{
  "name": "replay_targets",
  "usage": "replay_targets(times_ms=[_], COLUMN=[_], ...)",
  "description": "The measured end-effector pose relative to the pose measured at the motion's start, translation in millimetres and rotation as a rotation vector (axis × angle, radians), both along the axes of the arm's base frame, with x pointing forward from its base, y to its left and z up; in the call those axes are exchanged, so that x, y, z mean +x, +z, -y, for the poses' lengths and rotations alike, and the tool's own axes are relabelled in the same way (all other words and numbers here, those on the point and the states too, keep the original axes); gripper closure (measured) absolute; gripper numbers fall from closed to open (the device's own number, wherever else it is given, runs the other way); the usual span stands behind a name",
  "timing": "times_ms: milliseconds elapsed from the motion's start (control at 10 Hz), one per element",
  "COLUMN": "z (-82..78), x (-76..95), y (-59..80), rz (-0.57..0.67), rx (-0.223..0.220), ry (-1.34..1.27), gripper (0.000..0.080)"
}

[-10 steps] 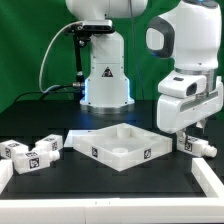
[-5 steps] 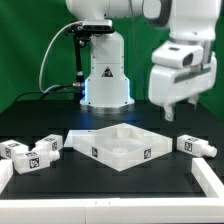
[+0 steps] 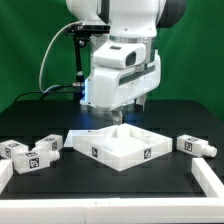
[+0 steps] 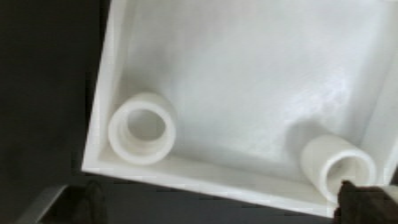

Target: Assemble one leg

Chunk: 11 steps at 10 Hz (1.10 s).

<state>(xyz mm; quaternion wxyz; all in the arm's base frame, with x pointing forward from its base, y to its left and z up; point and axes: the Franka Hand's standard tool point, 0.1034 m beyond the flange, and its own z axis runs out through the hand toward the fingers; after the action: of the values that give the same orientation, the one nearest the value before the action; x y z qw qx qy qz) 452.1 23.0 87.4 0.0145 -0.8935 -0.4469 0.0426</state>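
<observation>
Tool (image 3: pixel 128 108) hangs just above the far part of the tabletop (image 3: pixel 115 147), its jaws apart and holding nothing. In the wrist view two dark fingers show at the frame's bottom edge, near the tray-like inside of the tabletop.

That view looks into two inner corners of the tabletop, where two round white sockets stand against the raised rim, one socket (image 4: pixel 143 130) in each corner. The black worktop (image 3: pixel 40 112) shows beyond the rim.

Seen from the exterior view, the leg (image 3: pixel 196 146) lies on its side on the worktop, near the tabletop on the exterior view's right and apart from it. Three more legs lie on the tabletop's other side, close together.

Each leg carries black-and-white square tags (patterns too small to make out). Two such tags, a left tag (image 3: pixel 92 152) and a right tag (image 3: pixel 147 153), sit on the tabletop's near edges.
</observation>
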Motion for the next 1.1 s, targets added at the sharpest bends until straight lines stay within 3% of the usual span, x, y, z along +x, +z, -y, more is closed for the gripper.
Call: replay_targets(times_ms=[400, 600, 800, 1100], z=[-0.9, 30.1, 58.9, 77.3], x=[-0.1, -11.0, -5.2, -7.7], y=[-0.3, -32.2, -53.9, -72.3], rz=[0.000, -0.045, 0.051, 0.041], rx=[0.000, 0.022, 0.036, 0.044], ry=[0.002, -0.085, -0.009, -0.009], gripper=[0.0151, 0.0151, 0.0151, 0.0151])
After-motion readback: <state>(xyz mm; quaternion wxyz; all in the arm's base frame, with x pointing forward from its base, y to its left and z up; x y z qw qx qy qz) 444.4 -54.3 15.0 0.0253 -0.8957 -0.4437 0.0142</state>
